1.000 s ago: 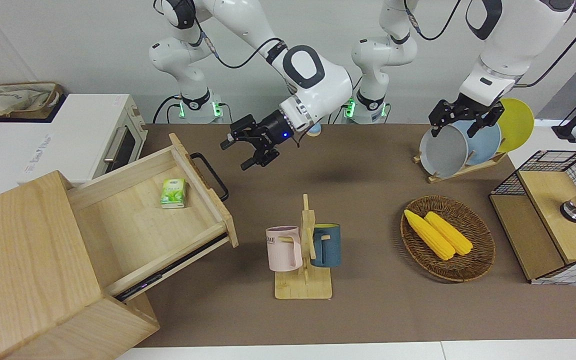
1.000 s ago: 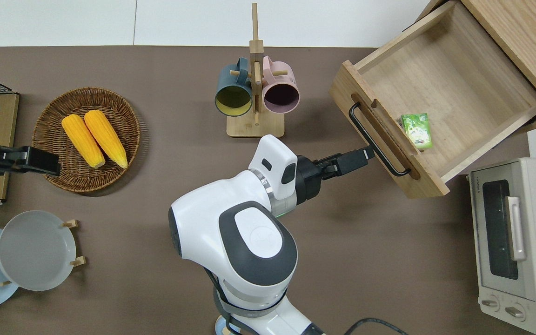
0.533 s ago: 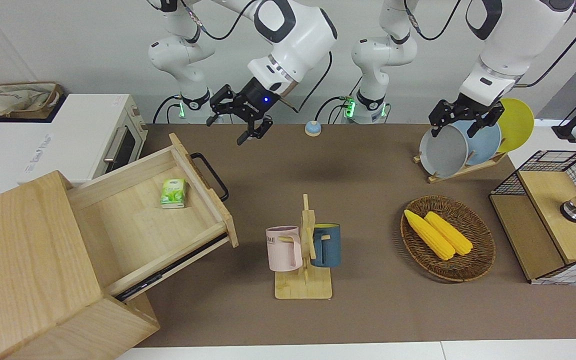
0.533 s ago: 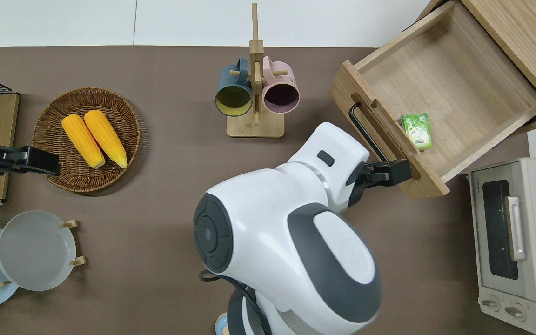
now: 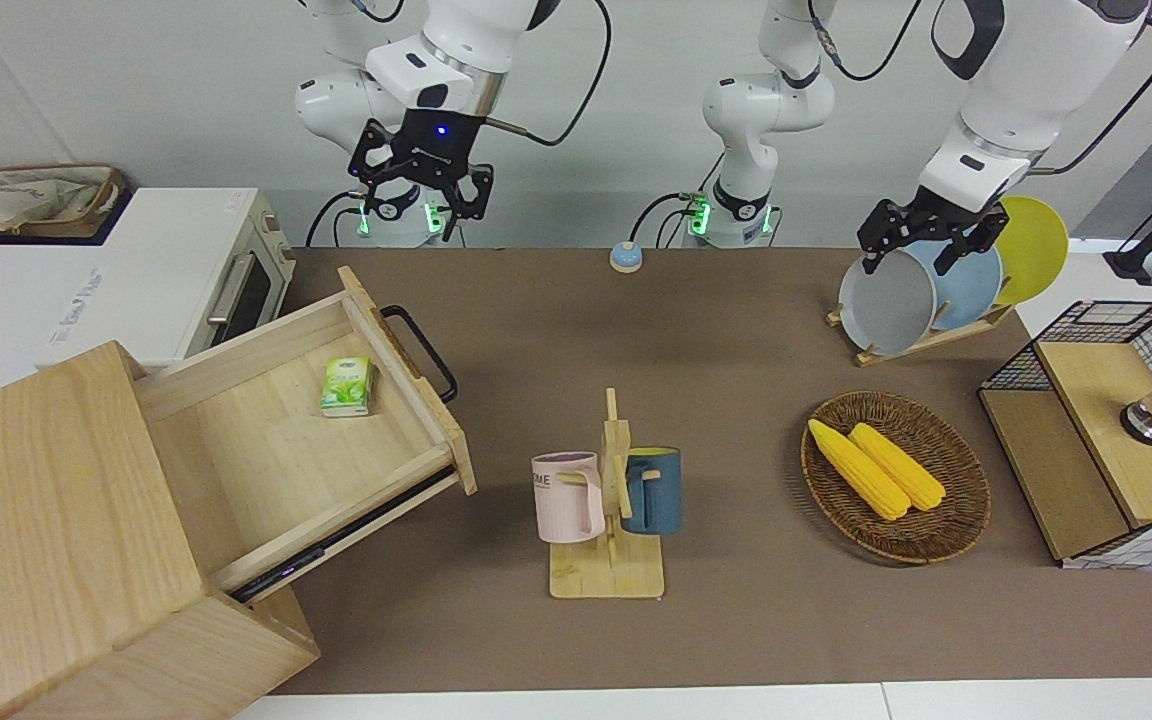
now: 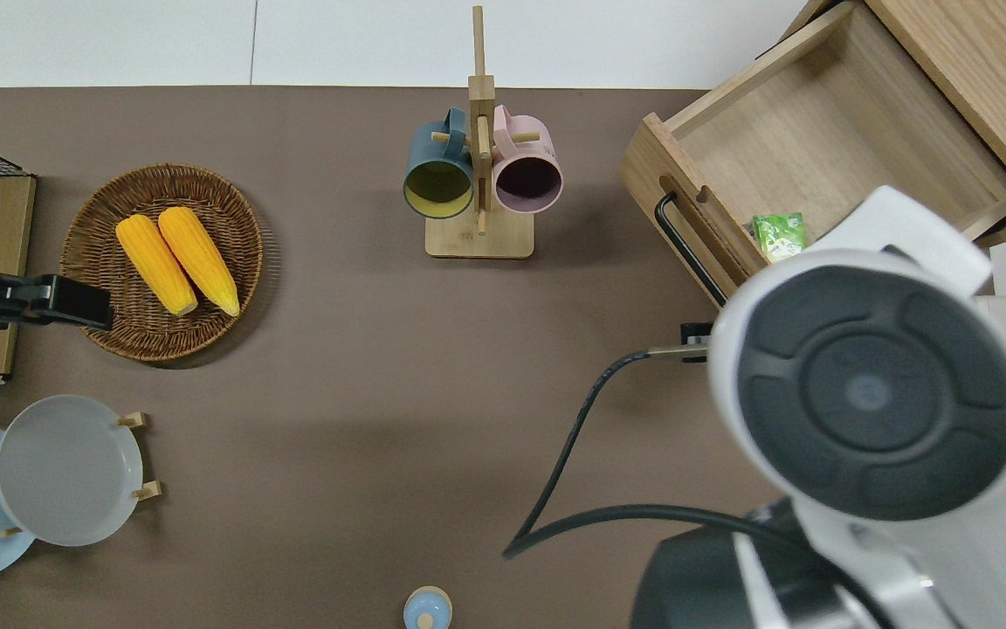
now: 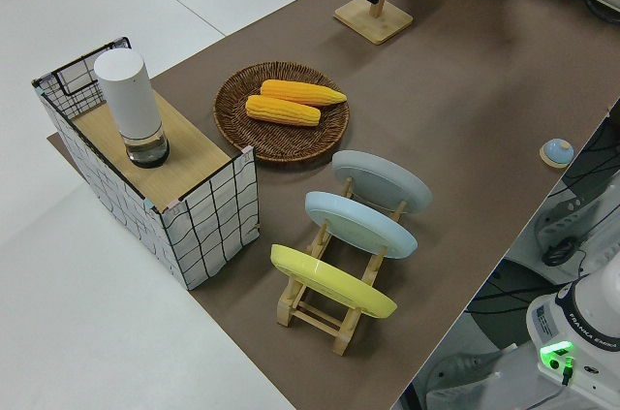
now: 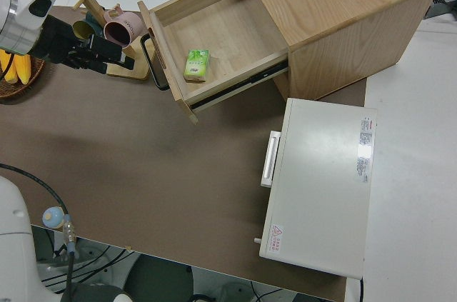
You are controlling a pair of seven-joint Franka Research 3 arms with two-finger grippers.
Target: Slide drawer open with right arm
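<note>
The light-wood drawer [image 5: 266,450] stands pulled far out of the big pale wooden box [image 5: 56,520], its black bar handle [image 5: 421,350] free. A green packet [image 5: 347,386] lies inside it. The drawer also shows in the overhead view [image 6: 826,131] and in the right side view [image 8: 221,31]. My right gripper [image 5: 423,205], with its blue light, hangs open and empty, raised high by the right arm's base and well apart from the handle. In the overhead view the arm's own joint [image 6: 870,393] hides it. The left arm is parked, its gripper [image 5: 906,260] open.
A white toaster oven [image 5: 186,270] stands beside the box, nearer to the robots. A mug rack [image 5: 611,520] is mid-table. A corn basket [image 5: 896,475], a plate rack [image 5: 921,290] and a wire-grid cabinet [image 5: 1106,430] are toward the left arm's end. A small blue bell [image 5: 624,258] sits near the robots.
My right gripper has risen from beside the drawer handle and swung back up toward its arm's base. The drawer has stayed open. The left arm has not moved.
</note>
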